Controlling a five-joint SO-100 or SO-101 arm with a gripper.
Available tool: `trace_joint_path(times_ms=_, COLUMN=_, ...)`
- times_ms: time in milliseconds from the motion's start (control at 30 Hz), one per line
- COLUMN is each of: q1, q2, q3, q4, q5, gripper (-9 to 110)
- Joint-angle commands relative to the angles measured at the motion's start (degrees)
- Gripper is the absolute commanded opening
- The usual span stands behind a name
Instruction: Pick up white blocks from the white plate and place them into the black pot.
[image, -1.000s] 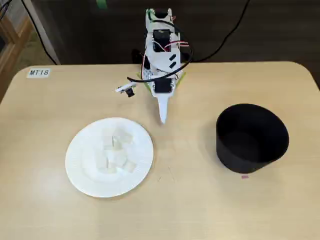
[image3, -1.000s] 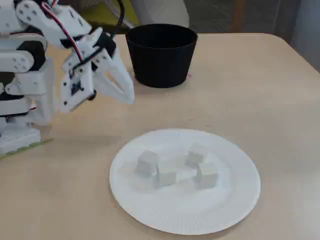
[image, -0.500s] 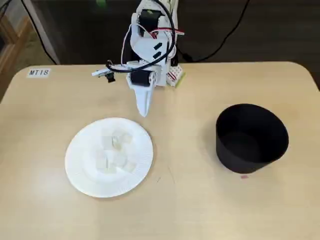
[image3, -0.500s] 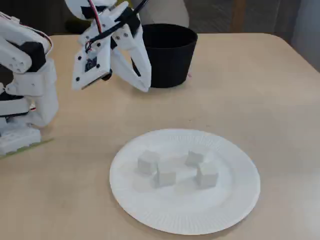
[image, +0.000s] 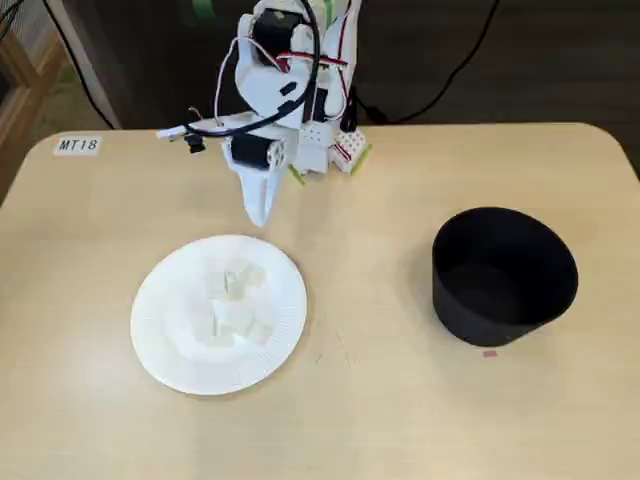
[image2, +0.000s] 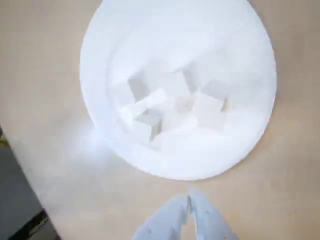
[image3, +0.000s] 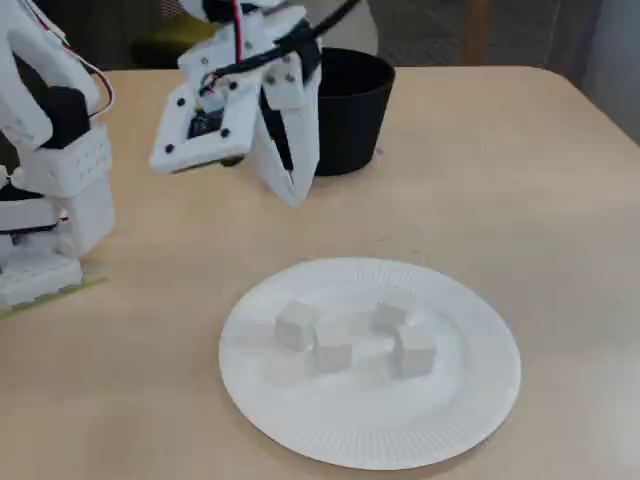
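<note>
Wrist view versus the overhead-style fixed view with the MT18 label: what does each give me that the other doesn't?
Only the wrist view shows the closed fingertips of the end effector from behind, just short of the white plate, and the white blocks large, though blurred.

Only that fixed view shows the black pot, standing apart to the right of the plate, the arm's base, the MT18 label and the whole table.

Both show the plate holding the clustered blocks, with the end effector empty and off the plate.

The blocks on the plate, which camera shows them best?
The low fixed view: the blocks stand out as separate cubes with shaded sides on the plate. The high fixed view shows them small and pale against the plate; the wrist view is close but blurred and washed out.
</note>
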Motion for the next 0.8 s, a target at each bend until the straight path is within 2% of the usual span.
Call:
trace_joint_path(times_ms=0, q1=4.4, q2=-10.5, q3=-13.1, q4=5.2, q5=-4.0, gripper=-2)
trace_joint_path(times_ms=200, q1=9.3, q2=-22.9, q3=-21.9, q4=8.3, q5=-9.6, gripper=-2)
trace_joint_path(times_ms=433, q1=8.6, q2=-32.4, q3=-31.2, q4=9.8, q5=-16.5, gripper=-2)
trace_joint_path(times_ms=600, q1=6.8, q2=-35.0, q3=-34.9, q4=9.6, q5=-19.3, gripper=13)
trace_joint_path(times_ms=767, q1=4.7, q2=-36.7, q3=-35.0, q4=8.3, q5=-21.0, gripper=21)
